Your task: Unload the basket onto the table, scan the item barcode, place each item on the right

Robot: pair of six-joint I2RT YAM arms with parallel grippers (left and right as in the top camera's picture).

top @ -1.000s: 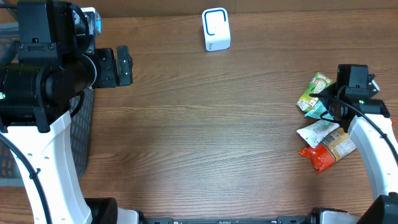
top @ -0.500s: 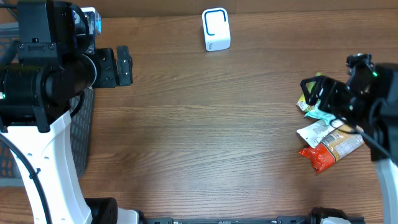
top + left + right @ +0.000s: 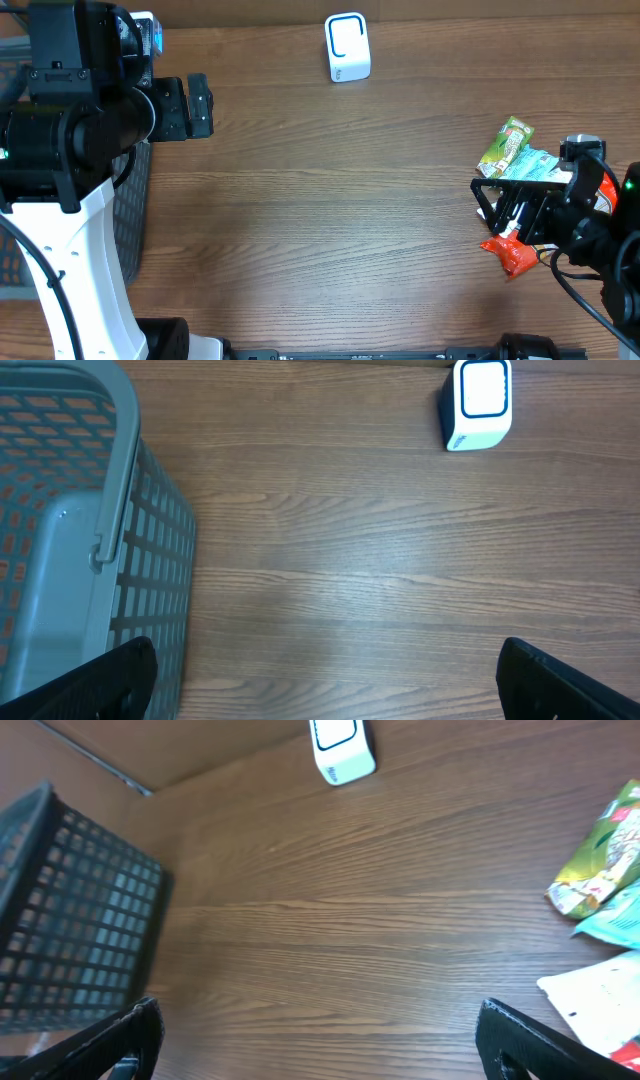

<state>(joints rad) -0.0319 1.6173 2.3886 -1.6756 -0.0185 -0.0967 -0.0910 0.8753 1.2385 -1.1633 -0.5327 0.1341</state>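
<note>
Both claws are spread wide and empty over the table point(image 3: 320, 220). We see the left gripper point(image 3: 203, 107) at 10 o'clock beside the basket point(image 3: 135, 230). The right gripper point(image 3: 483, 208) hovers at 3 o'clock over the packets point(image 3: 535, 163). A green packet point(image 3: 506, 145) lies at the top of that pile and a red packet point(image 3: 510, 257) at the bottom. All lie well apart from the scanner point(image 3: 347, 47) at 12 o'clock.
</note>
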